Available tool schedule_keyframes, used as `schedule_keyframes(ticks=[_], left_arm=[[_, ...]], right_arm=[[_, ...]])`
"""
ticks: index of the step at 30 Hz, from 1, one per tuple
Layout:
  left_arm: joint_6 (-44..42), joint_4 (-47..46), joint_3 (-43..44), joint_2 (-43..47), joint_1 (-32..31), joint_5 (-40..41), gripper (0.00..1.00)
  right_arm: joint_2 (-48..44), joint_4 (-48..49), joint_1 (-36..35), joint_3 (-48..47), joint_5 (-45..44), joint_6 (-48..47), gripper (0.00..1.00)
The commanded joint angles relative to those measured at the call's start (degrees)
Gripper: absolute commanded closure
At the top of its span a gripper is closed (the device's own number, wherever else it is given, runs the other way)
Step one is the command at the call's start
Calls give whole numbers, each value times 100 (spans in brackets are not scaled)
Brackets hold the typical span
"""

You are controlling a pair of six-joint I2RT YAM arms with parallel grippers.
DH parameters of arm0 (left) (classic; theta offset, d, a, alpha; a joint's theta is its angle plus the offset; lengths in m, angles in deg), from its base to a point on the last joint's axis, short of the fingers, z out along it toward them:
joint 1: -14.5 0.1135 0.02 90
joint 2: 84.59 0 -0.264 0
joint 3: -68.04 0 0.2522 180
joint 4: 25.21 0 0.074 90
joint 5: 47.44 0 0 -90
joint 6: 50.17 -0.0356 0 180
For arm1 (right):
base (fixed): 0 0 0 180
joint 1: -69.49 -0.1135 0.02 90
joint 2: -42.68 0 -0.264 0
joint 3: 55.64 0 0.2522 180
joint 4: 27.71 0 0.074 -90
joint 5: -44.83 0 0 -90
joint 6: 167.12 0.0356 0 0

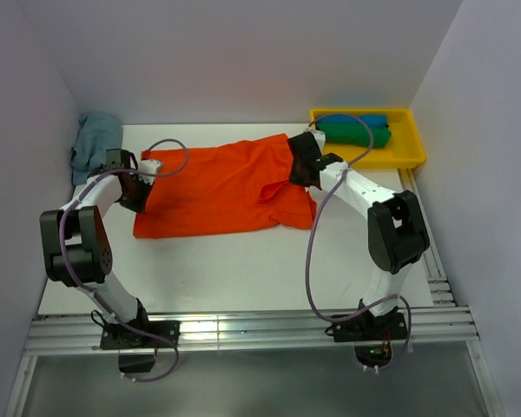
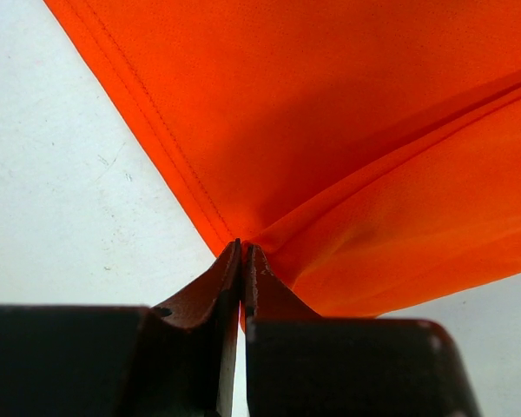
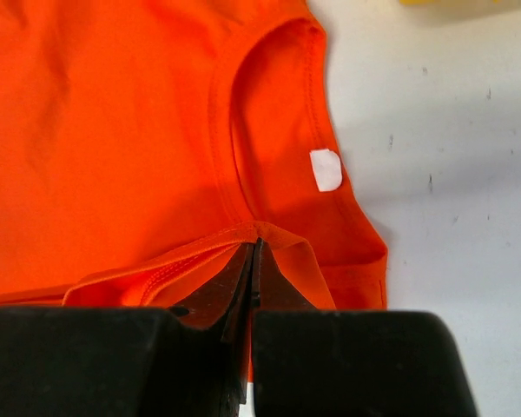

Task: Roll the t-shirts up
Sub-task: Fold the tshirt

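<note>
On your white table (image 1: 243, 269) lies the orange shirt (image 1: 217, 191). Your left gripper (image 2: 243, 246) pinches its edge tight; your right gripper (image 3: 255, 244) pinches a fold by the neck.

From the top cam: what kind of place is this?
Probably a lab robot cell, not a home: bare white table boxed in by plain panels, an aluminium rail frame along the near edge, and a yellow tray at the far corner.
</note>
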Motion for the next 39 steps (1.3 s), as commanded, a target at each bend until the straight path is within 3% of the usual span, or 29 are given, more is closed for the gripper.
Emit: schedule_keyframes(ticks=[1,11,21,26,33,39], left_arm=[[111,-144,214,15,22,39,91],[120,-197,258,-72,31,39,91],[226,-469,205,-143,22,214,87],[226,-732,100,-64,22,364,73],[331,-1093,117,-20,22,469,62],[296,-831,267,-20,31,303,47]], right_arm=[[-15,74,50,-404,-34,-253,100],[670,-401,50,-1326,28,-710,100],[1075,-436,41,-1468,-42,-772,100],[1136,-375,50,-1398,-33,-737,100],[1128,-375,41,-1371,-156,-693,100],[1233,-489,85,-1520,-227,-614,100]])
